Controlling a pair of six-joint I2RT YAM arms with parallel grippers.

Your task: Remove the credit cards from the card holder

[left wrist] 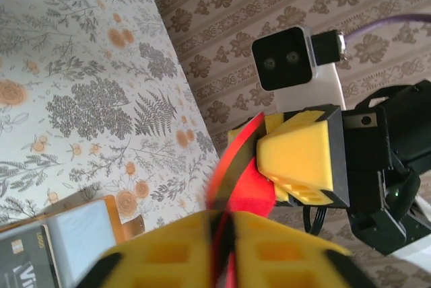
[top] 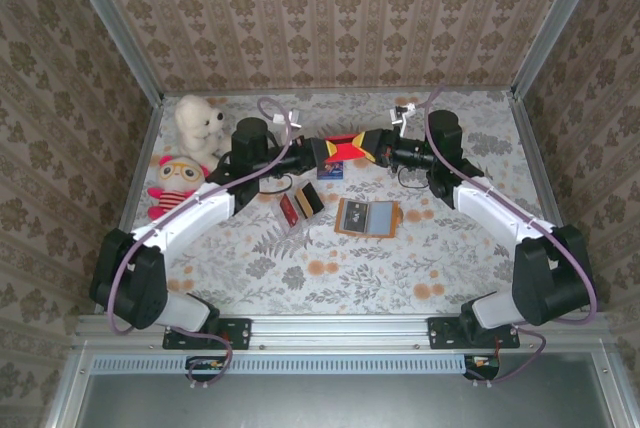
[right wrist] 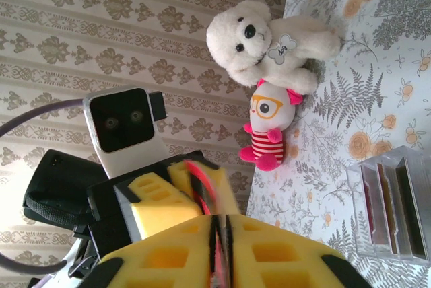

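Above the table (top: pixel 420 268), far middle, left gripper (top: pixel 326 154) and right gripper (top: pixel 370 144) meet nose to nose. Both jaws look clamped on one red credit card (top: pixel 347 140), its long axis running between them. Card holder (top: pixel 367 216) lies open below, slightly toward the right arm.

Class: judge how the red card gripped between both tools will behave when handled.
The red card looks thin, so probably light: it shows as a mere sliver pinched in the left tool. It seems to bow slightly on its way to the right tool, so it is likely springy rather than floppy or fully rigid.
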